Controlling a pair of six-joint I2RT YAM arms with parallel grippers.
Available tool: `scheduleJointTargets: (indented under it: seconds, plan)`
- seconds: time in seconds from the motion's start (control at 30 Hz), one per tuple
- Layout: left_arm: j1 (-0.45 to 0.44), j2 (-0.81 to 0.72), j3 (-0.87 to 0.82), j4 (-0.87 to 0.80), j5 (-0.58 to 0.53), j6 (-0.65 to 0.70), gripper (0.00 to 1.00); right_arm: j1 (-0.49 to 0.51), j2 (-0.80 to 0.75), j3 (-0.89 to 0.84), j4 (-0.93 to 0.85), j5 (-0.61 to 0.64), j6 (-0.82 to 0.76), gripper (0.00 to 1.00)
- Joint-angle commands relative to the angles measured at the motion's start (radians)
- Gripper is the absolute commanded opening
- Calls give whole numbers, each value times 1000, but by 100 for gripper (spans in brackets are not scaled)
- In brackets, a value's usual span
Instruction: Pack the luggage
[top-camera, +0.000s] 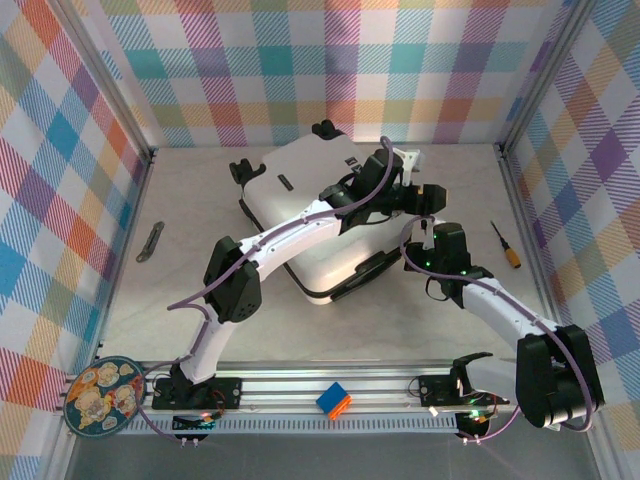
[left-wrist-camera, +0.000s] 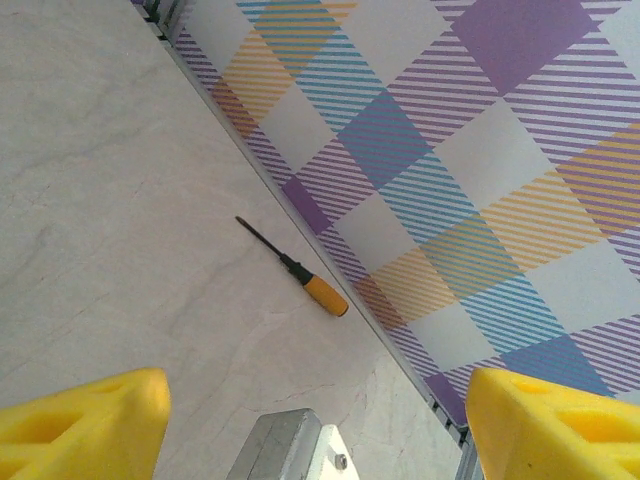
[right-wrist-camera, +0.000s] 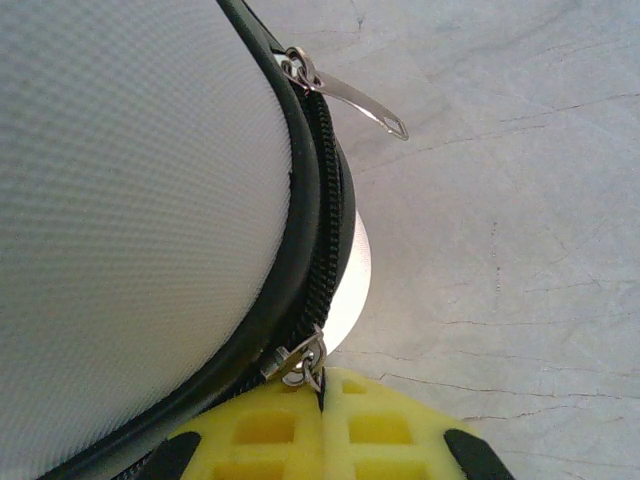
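Luggage (top-camera: 310, 215) lies zipped nearly shut, mid-surface (top-camera: 130, 290), toward the far edge. Right fingers (right-wrist-camera: 370, 420) clenched on a zipper pull (right-wrist-camera: 295, 362) at its right side; left fingers (left-wrist-camera: 90, 420) released above. Risk: the thin pull slips free if tugged off the seam line.

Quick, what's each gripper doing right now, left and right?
Left gripper: open, nothing between the fingers.
Right gripper: shut, pinching a zipper pull on the luggage.
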Motion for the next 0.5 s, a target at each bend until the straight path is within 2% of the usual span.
scheduleJointTargets:
  seconds: [0.0, 0.23, 0.37, 0.47]
  plan:
    - [0, 15, -81, -163, -3, 0, 78, -31, -12, 40, 64, 95, -27, 0]
    - [4, -106, -202, -136, -34, 34, 77, -21, -77, -23, 110, 35, -22, 0]
    - [11, -271, -308, -145, -139, 84, 80, -15, -76, -23, 105, 32, -21, 0]
    - [17, -439, -461, -141, -239, 116, 84, -13, -74, -23, 106, 34, -24, 0]
